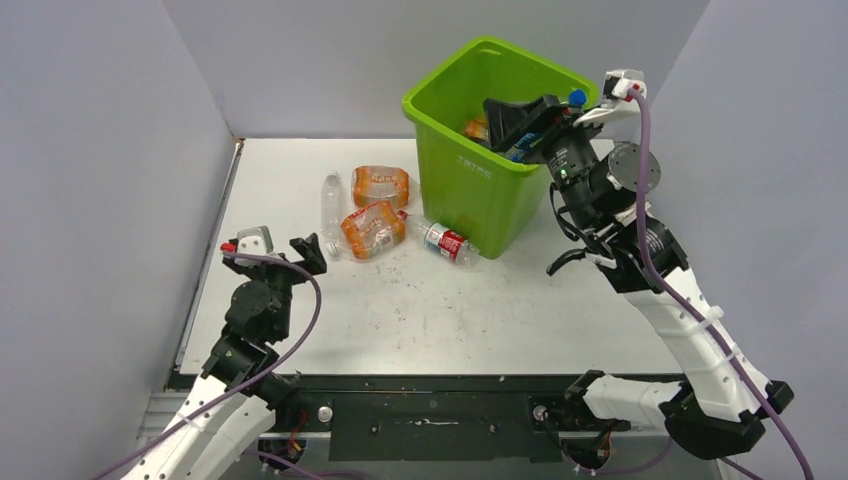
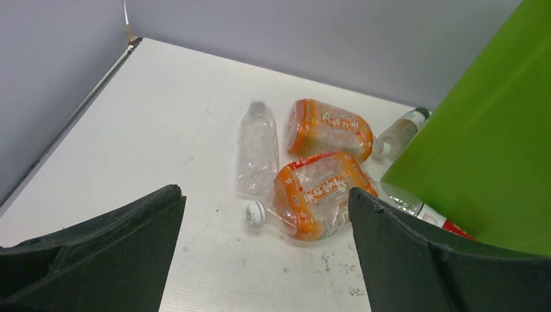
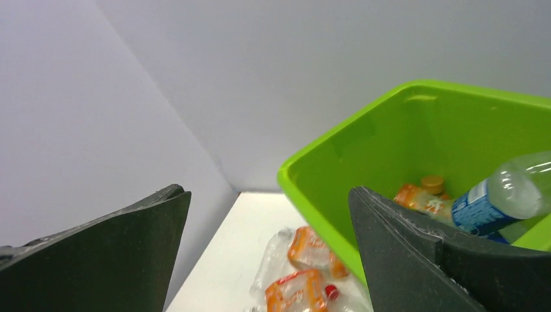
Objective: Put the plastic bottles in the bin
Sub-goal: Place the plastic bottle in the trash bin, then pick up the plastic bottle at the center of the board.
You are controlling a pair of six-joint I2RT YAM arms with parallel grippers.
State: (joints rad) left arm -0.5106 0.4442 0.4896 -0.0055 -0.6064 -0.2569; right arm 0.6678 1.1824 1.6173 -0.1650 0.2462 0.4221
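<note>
Black fingers [image 2: 97, 253] of the left hand [image 1: 308, 254] stand wide apart well above the tabletop [image 1: 450, 320], holding nothing. One finger cuts off a red-label bottle [image 2: 436, 220], and the bin [image 1: 480, 185] half hides a small clear bottle [image 2: 397, 135]. Two orange bottles [image 2: 328, 130] and a flat clear bottle [image 2: 258, 153] lie beside the bin. Up over the bin, the right hand [image 1: 520, 125] is spread too. Inside sit an orange-label bottle [image 3: 419, 196] and a blue-label bottle [image 3: 500, 195], partly behind a finger.

Both pairs of jaws spread wide
The left gripper [image 1: 305, 252] sits lower; the right gripper [image 1: 515, 122] reaches far forward (wrist roughly level).
</note>
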